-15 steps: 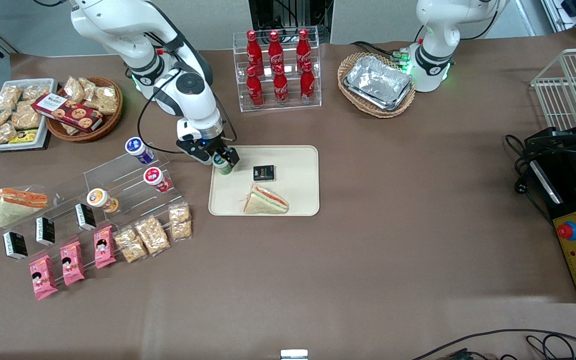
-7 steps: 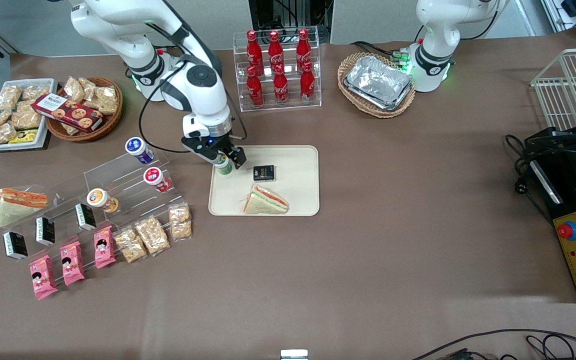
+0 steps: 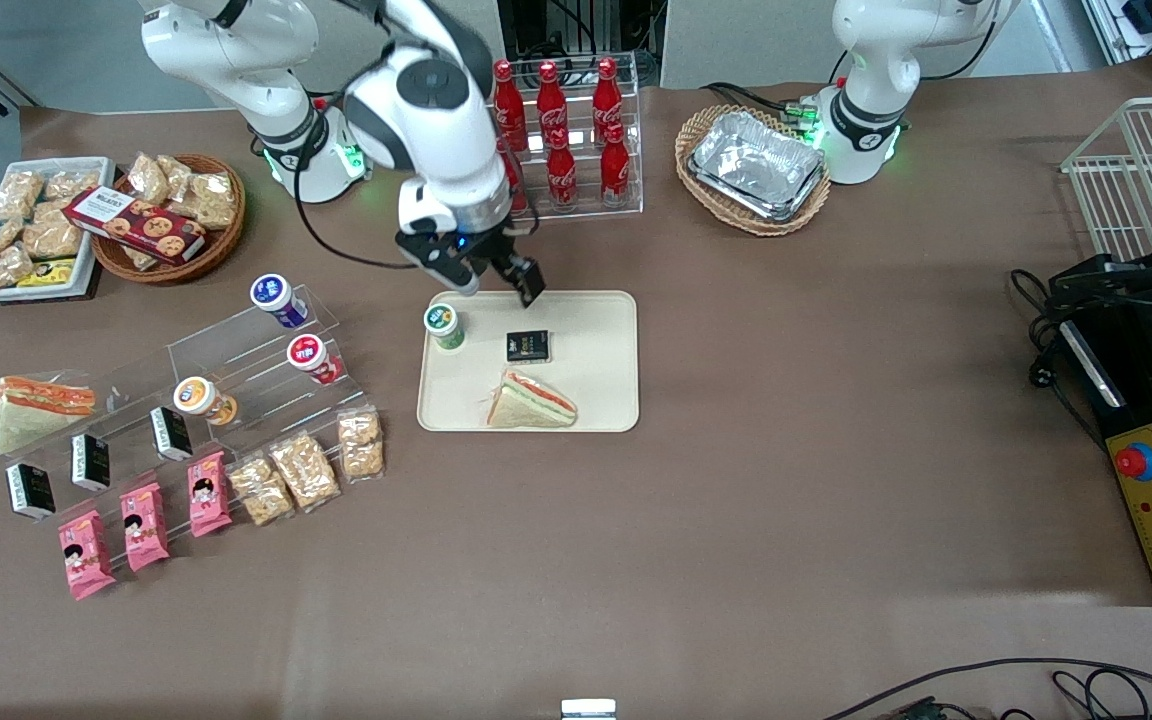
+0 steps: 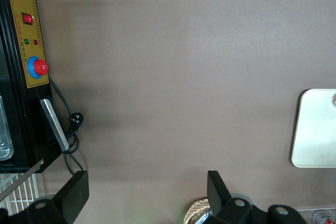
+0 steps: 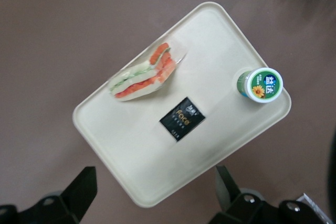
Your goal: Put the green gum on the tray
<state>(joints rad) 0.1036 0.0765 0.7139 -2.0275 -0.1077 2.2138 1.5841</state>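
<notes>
- Your jaws are wide apart and hold nothing; the right arm's gripper (image 3: 502,282) hangs in the air above the rim of the big flat cream tray (image 3: 596,400), on the edge that is farther from the front camera.
- You can see the small green gum bottle with its white round lid (image 3: 445,326) standing upright on the tray, in a corner near that same edge, toward the working arm's end of the table.
- From the wrist camera, the green gum (image 5: 259,85) sits just inside the tray's low rim (image 5: 100,156), lid up, so the rim can stop it if it slides.
- I think it was put in that corner because the rest of the tray is partly taken.
- A small flat black packet (image 3: 527,346) lies near the middle of the tray, close to the gum but not touching it.
- A wrapped triangle sandwich (image 3: 531,400) lies on the tray too, nearer to the front camera than the black packet.
- Your arm is bent over the tray with the wrist pointing down, and the two fingers (image 3: 530,284) spread out above the rim.
- Nothing touches the gum, so I judge the job is done.
</notes>
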